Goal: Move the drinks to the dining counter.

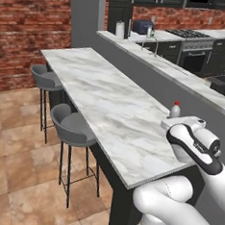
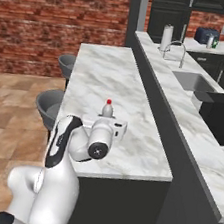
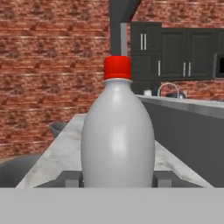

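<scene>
The bottle (image 3: 117,135) in my pincer (image 3: 117,178) has a pale, rounded body narrowing to a red cap; no label shows on the side facing my hand camera. It stands upright over the near end of the dining desk (image 1: 101,94), about midway between the desk's two long edges. My pincer is clenched on the bottle's lower body, one finger (image 3: 72,178) on each side. My arm (image 1: 198,151) reaches forward low, with the hand level, pointing along the desk toward the brick wall (image 3: 48,65).
</scene>
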Robot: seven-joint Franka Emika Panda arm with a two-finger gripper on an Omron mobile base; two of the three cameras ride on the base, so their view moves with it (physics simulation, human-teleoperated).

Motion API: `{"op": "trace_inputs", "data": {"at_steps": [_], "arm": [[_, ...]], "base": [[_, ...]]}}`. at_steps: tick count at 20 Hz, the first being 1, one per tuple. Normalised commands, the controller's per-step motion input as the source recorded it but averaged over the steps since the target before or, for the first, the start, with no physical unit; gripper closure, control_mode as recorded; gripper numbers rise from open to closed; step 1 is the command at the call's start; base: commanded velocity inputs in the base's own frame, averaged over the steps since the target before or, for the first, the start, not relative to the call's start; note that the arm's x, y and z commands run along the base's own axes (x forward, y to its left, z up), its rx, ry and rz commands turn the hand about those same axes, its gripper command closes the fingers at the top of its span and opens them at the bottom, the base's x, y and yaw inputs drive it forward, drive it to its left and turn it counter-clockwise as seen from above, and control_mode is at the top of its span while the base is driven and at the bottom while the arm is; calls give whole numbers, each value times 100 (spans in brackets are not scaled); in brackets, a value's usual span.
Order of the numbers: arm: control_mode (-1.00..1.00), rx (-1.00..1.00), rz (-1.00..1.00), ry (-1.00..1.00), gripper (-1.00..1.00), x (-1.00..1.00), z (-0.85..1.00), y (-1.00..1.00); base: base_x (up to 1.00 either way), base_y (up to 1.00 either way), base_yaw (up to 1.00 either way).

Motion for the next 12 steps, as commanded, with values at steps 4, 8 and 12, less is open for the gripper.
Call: {"op": "trace_inputs", "data": {"at_steps": [4, 8, 12], "arm": [[-100, 0, 0, -8, 100, 0, -19, 0], [-100, 0, 0, -3, 100, 0, -22, 0], [-100, 1, 0, 0, 100, 0, -33, 0]], "base": [[0, 0, 0], [0, 0, 0], [0, 0, 0]]}}
